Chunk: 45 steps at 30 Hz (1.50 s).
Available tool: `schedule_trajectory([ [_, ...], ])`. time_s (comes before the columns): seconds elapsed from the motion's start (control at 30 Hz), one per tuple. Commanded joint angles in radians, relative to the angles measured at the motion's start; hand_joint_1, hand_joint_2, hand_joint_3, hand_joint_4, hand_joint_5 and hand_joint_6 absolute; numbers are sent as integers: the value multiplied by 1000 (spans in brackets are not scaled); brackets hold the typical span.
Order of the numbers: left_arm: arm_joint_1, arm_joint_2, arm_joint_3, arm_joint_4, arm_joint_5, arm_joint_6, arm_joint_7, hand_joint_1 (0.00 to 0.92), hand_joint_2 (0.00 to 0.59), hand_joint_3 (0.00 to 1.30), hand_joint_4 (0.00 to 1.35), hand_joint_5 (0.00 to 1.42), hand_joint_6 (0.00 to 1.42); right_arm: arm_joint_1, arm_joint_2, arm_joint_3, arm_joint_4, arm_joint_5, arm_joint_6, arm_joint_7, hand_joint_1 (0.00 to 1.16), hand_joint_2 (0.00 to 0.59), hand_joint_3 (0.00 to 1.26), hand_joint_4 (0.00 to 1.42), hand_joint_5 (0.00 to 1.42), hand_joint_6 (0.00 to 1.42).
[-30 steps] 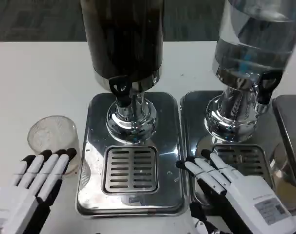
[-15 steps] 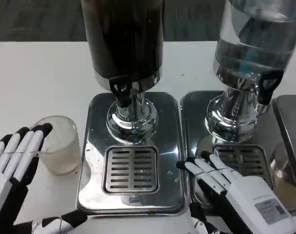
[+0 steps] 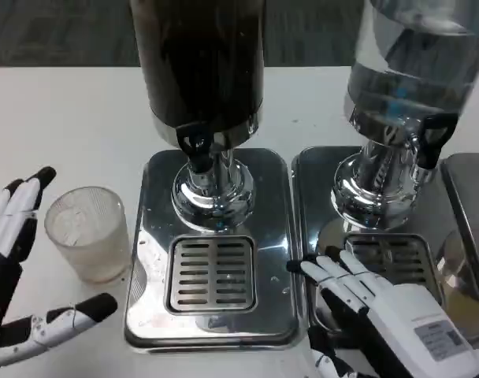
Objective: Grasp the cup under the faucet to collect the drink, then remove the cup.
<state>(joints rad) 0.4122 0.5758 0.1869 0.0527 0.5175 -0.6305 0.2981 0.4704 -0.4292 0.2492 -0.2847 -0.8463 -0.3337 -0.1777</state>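
so the left hand (image 3: 15,268) is spread wide beside the cup (image 3: 88,233) near the table's (image 3: 66,118) left edge, ready to grab it. the right hand (image 3: 373,303) hovers with fingers apart above the tray (image 3: 314,169), waiting.

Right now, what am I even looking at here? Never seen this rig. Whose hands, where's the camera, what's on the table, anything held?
This is one picture from a camera on a humanoid robot's head or chest, looking down at a white table. The white and black fingered things at the bottom are the robot's own hands.

The left hand is at the left edge, fingers spread apart, beside a frosted cup. It flanks the cup but does not grip it; the cup stands on the table.

The right hand hovers over the tray of the right dispenser, holding nothing.

Two drink dispensers stand on shiny metal drip trays: a dark dispenser in the middle with a black faucet, and a clear dispenser to the right. The cup is left of the dark one's tray, not yet under the faucet.
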Motion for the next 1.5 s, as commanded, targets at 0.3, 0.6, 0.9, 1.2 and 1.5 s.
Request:
schedule_trajectory([
  [0.3, -159, 21, -8, 197, -127, -44, -110, 94, 1, 0, 0, 0, 109, -4, 19, 1, -11, 18, 5, 19, 519, 586, 155, 119, 76, 177],
  [0.6, -267, 44, -30, 314, -142, -51, -193, 94, 0, 0, 0, 0, 103, -8, 29, 1, -21, 6, 7, 20, 515, 586, 156, 127, 84, 177],
  [0.9, -328, 65, -45, 429, -139, -91, -201, 86, 0, 0, 0, 0, 100, -6, 55, 20, -26, -19, 28, 14, 512, 586, 163, 130, 86, 177],
  [1.2, -394, 81, -83, 532, -109, -121, -180, 84, 2, 0, 0, 0, 101, -9, 66, 25, -18, -27, 34, 9, 510, 586, 168, 140, 86, 177],
  [1.5, -426, 95, -121, 618, -83, -141, -137, 86, 5, 0, 0, 0, 102, -3, 74, 29, -19, -28, 43, 6, 508, 586, 168, 142, 97, 191],
])
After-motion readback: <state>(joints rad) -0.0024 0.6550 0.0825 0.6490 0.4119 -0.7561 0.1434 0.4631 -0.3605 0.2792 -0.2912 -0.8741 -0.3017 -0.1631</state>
